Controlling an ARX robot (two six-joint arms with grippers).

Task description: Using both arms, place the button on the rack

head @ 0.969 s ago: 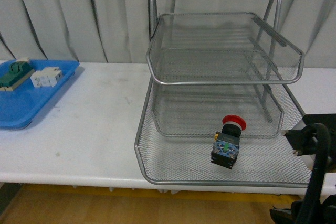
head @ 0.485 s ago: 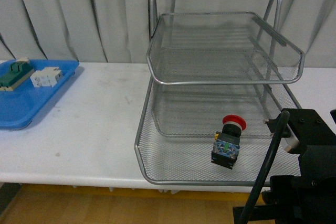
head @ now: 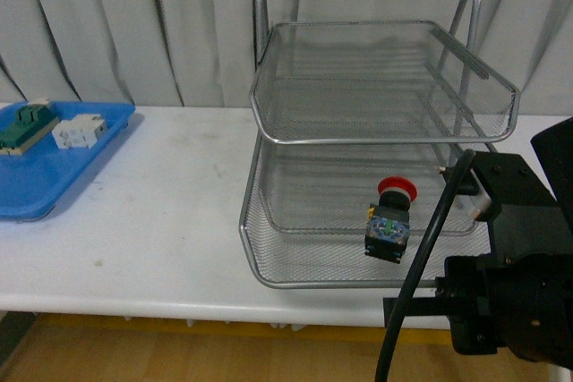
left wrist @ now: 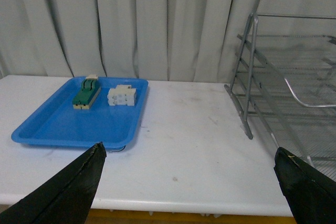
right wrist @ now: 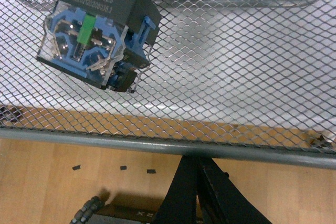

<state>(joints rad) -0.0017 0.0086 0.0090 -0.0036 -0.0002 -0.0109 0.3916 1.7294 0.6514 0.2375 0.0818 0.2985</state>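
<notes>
Over at the far left of the front view there's a blue tray (head: 54, 176) on the white table (head: 152, 239), holding a green terminal block (head: 25, 125) and a white block (head: 79, 131) side by side at its back end. Grey curtains (head: 116, 24) hang behind everything. Moving to the middle, the rack (head: 376, 131) sits on the table with its two mesh tiers stacked, the bottom one reaching nearest the camera. The button (head: 390, 216) lies in that bottom tier, right of its centre and close to the front rim; its long axis runs front to back with a slight lean, red cap pointing away toward the curtains and the blue-and-green terminal end facing the camera. On the lower right, the right arm (head: 510, 292) fills the corner, black and bulky, with a cable looping up in front of the rack. Its gripper (right wrist: 202, 192) shows in its wrist view just below the tier's front rim, outside the mesh, fingers pressed together and holding nothing. The left gripper (left wrist: 189, 192) has its fingertips spread wide apart at the frame's bottom corners, empty.
</notes>
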